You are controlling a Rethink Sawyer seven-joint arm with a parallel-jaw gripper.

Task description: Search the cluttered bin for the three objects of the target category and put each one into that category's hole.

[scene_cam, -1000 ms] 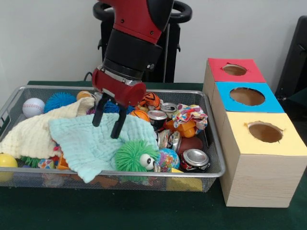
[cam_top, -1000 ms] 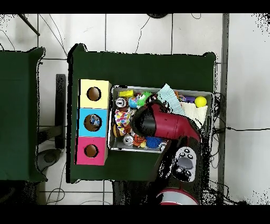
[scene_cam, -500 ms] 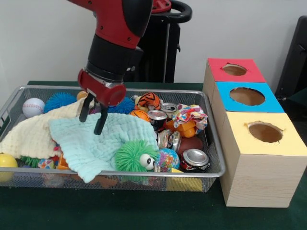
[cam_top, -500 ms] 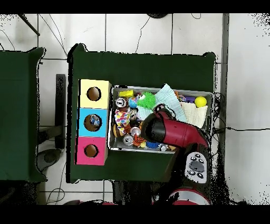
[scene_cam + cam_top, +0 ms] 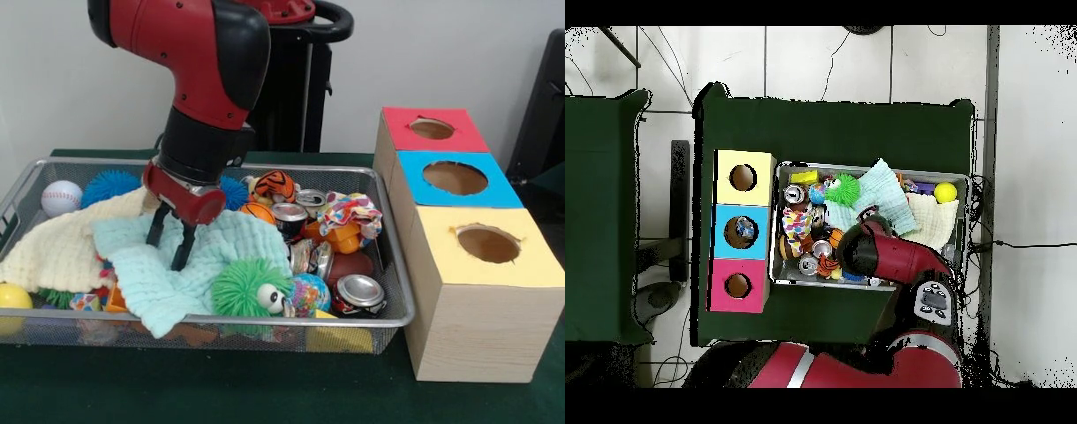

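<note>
The wire-mesh bin [image 5: 79, 319] holds toys and two cloths. My gripper [image 5: 169, 242] points down over the bin's left-middle, open, with its fingertips [image 5: 181, 257] pressed into the light-blue cloth [image 5: 168, 278]. Silver-topped cans lie to its right: one at the front right [image 5: 359, 291], one in the middle [image 5: 289, 215] and one behind it [image 5: 310, 198]. A crushed can [image 5: 308, 256] lies between them. The clear bottle is hidden. In the overhead view the arm [image 5: 885, 255] covers the gripper, and several cans show near the boxes.
Three boxes with round holes stand right of the bin: red [image 5: 433, 130], blue [image 5: 455, 177], yellow [image 5: 487, 243]. A cream cloth [image 5: 57, 252], a green fuzzy toy [image 5: 249, 287], a baseball [image 5: 60, 196], blue spiky balls [image 5: 110, 185] and a yellow ball [image 5: 12, 297] fill the bin.
The gripper has moved left across the bin and come down onto the light-blue cloth, which now bunches around its fingertips. The arm has swung over with it.
</note>
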